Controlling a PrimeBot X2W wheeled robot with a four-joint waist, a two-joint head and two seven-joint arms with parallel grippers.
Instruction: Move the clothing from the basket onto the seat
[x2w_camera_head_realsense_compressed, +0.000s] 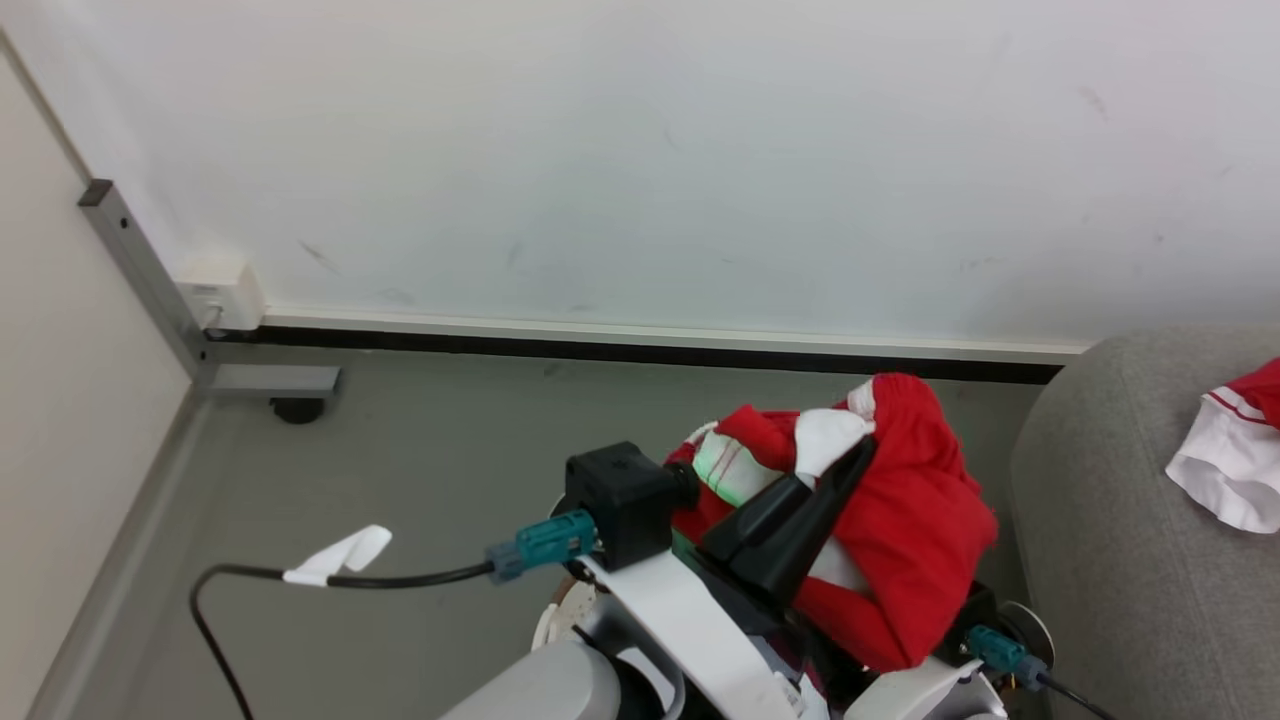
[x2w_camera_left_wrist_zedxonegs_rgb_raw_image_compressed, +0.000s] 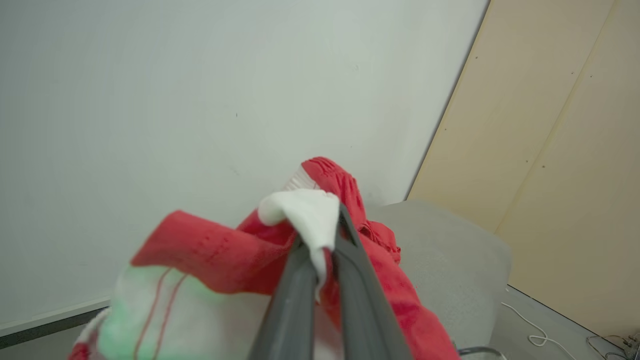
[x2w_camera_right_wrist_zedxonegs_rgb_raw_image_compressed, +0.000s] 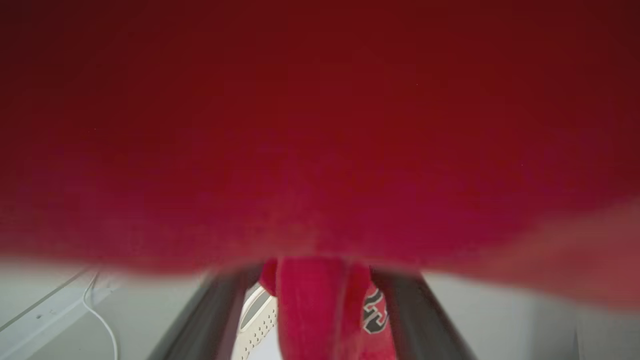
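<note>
Your left pincer (x2w_camera_left_wrist_zedxonegs_rgb_raw_image_compressed: 322, 247) is shut tight on a white-trimmed fold of the red garment (x2w_camera_left_wrist_zedxonegs_rgb_raw_image_compressed: 215, 250). The white edge pokes out just past the fingertips. The rest of the cloth bunches around both fingers and drapes down on their right side, with a pale striped panel lying to their left.

Beyond that pincer and to its right you have the seat (x2w_camera_head_realsense_compressed: 1100, 540), its rounded grey edge just beside the hanging cloth; whether the two touch cannot be told. Farther right along the seat, well apart from the pincer, a second garment (x2w_camera_head_realsense_compressed: 1235, 450) in red and white lies on the cushion. Straight ahead of the fingers stands the pale wall (x2w_camera_head_realsense_compressed: 640, 150), and the grey floor (x2w_camera_head_realsense_compressed: 400, 450) lies below and to the left.

Your right pincer (x2w_camera_right_wrist_zedxonegs_rgb_raw_image_compressed: 315, 272) stands with its fingers (x2w_camera_right_wrist_zedxonegs_rgb_raw_image_compressed: 215, 310) spread wide. A strip of the same red cloth hangs between them, not pinched by either, and a dark-outlined figure shows on it near the right finger. More red cloth lies over the fingers close to the lens and hides their tips. Past the left finger, between it and the strip, you can see the perforated white wall of the basket (x2w_camera_right_wrist_zedxonegs_rgb_raw_image_compressed: 257, 322).
</note>
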